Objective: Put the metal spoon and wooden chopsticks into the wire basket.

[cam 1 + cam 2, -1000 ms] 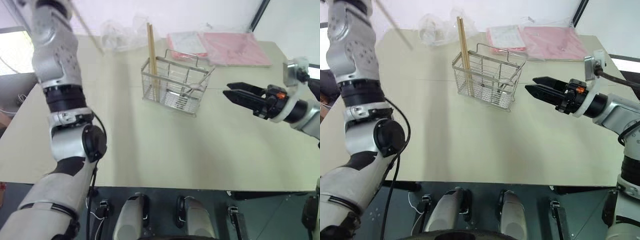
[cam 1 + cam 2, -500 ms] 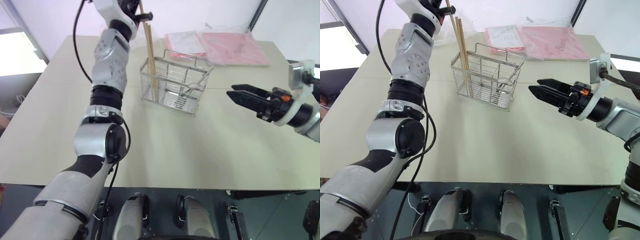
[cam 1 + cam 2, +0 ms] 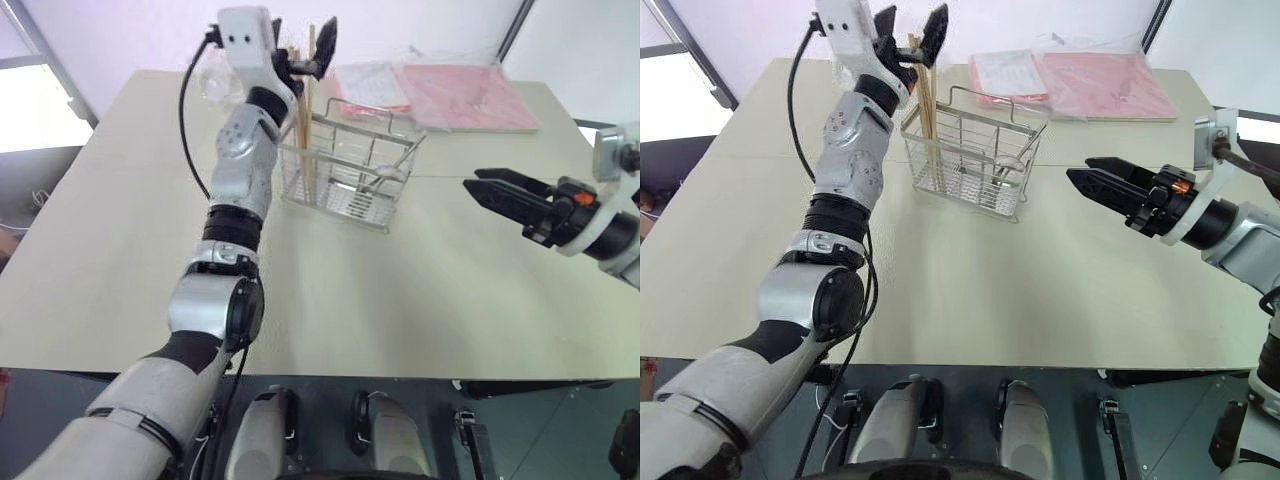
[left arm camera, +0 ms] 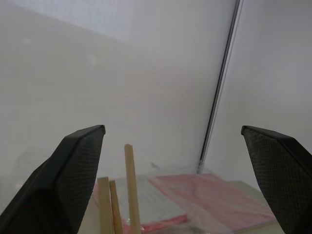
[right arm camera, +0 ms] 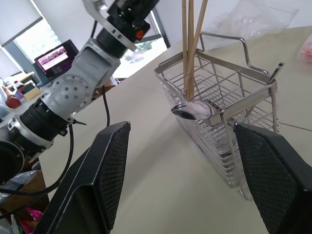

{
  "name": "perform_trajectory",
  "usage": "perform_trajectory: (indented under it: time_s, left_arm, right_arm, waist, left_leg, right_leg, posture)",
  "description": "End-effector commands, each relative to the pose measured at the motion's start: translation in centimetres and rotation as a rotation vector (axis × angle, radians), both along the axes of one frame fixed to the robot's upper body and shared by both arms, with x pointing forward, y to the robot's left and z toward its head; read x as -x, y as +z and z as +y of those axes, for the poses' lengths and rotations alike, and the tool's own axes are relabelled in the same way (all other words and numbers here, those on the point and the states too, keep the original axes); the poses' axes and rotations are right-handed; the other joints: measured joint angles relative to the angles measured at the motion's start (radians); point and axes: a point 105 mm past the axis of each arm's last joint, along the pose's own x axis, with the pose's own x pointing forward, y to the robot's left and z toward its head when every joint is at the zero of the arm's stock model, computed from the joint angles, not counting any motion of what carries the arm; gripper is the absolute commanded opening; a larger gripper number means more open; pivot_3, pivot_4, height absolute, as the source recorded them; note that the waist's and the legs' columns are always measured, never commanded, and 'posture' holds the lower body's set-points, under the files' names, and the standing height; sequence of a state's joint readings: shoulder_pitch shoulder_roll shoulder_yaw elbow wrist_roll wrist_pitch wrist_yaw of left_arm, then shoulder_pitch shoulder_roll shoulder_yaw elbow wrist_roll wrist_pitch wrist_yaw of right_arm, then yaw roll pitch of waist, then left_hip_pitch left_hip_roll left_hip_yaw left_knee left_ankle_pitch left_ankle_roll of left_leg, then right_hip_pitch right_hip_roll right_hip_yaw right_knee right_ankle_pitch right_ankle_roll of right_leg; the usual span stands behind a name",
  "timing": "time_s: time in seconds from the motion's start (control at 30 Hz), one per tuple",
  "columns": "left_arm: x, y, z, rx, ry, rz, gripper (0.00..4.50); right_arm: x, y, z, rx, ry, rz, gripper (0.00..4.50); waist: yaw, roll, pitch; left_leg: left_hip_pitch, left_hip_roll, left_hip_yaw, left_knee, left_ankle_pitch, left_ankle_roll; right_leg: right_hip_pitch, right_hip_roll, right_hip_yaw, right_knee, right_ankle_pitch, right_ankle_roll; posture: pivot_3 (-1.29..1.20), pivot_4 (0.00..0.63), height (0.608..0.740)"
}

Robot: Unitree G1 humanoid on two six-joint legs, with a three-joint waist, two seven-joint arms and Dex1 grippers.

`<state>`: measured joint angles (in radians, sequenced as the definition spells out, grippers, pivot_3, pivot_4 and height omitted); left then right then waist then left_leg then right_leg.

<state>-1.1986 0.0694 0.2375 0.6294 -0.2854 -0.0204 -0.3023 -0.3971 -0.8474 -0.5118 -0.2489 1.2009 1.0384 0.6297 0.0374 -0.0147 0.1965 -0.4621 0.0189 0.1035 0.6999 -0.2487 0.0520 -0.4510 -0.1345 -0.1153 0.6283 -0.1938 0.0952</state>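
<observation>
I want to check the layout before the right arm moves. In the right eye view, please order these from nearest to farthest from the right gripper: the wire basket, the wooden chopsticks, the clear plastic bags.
1. Wire basket: mid-table, to the left of the right gripper, its closest side facing the gripper.
2. Wooden chopsticks: upright in the basket's far-left compartment.
3. Clear plastic bags: far-left corner of the table, behind the left arm.

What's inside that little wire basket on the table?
The wire basket holds the wooden chopsticks, standing upright at one end, and the metal spoon, leaning on the rim. Their lower ends are blurred behind the grid.
</observation>
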Motion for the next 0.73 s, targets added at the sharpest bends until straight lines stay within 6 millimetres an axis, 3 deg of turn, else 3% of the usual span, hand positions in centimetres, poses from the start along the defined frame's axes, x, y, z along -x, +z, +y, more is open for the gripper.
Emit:
perform_trajectory:
  time_s: [0.03,0.17,0.27,0.33,0.47,0.57,0.73]
  left_arm:
    - [2.2,3.3,2.2,0.007,-0.003,-0.062,4.48]
    - [3.6,4.0,6.2,-0.124,0.008,0.001,4.48]
    - [5.1,2.9,9.2,-0.368,0.013,0.055,4.48]
    - [5.7,1.5,9.9,-0.476,-0.022,0.118,4.48]
    - [8.7,-3.5,13.1,-0.823,-0.064,0.252,4.48]
    - [10.0,-5.7,13.7,-0.903,-0.107,0.328,4.48]
    - [10.9,-7.4,13.9,-0.949,-0.123,0.369,4.48]
  right_arm:
    - [0.1,1.3,0.1,0.014,0.012,-0.062,3.48]
    - [-0.5,0.9,-0.1,0.03,0.021,-0.055,3.48]
    - [-1.2,0.3,-0.9,0.075,0.016,-0.051,3.48]
    - [-1.3,0.2,-1.2,0.1,0.019,-0.054,3.48]
    - [-1.7,-0.6,-1.8,0.208,0.053,-0.065,3.48]
    - [-1.9,-1.1,-1.7,0.249,0.081,-0.069,3.48]
    - [-2.1,-1.5,-1.3,0.273,0.111,-0.07,3.48]
  waist:
    - [-0.001,0.0,0.0]
    - [-0.006,0.0,0.0]
    - [-0.022,0.002,-0.001]
    - [-0.02,0.002,-0.001]
    - [-0.028,0.003,-0.001]
    - [-0.024,0.002,0.0]
    - [-0.023,0.002,0.0]
  left_leg:
    - [0.0,0.0,0.0,0.0,0.0,0.0]
    - [0.0,0.001,0.0,0.0,0.0,0.0]
    - [0.001,0.001,0.001,0.0,0.0,0.0]
    - [0.001,0.0,0.0,0.0,0.0,-0.001]
    - [0.001,0.0,0.001,0.0,0.0,-0.002]
    - [-0.001,0.001,0.001,-0.001,0.001,-0.003]
    - [-0.001,0.0,0.001,-0.001,0.001,-0.003]
  right_leg:
    - [0.0,0.0,0.0,0.0,0.0,0.0]
    - [0.0,0.001,0.0,0.001,0.0,0.0]
    - [-0.001,0.001,0.0,0.002,0.0,0.0]
    - [0.0,0.001,0.0,0.001,-0.001,0.0]
    - [0.0,0.0,0.001,0.0,-0.001,0.0]
    - [-0.003,0.001,0.001,0.0,-0.002,-0.002]
    - [-0.003,0.0,0.001,0.0,-0.003,-0.003]
  posture:
    - [0.0,0.15,0.699]
    - [0.0,0.15,0.699]
    - [0.0,0.15,0.699]
    - [0.0,0.15,0.699]
    - [0.0,0.15,0.699]
    - [0.0,0.15,0.699]
    - [0.0,0.15,0.699]
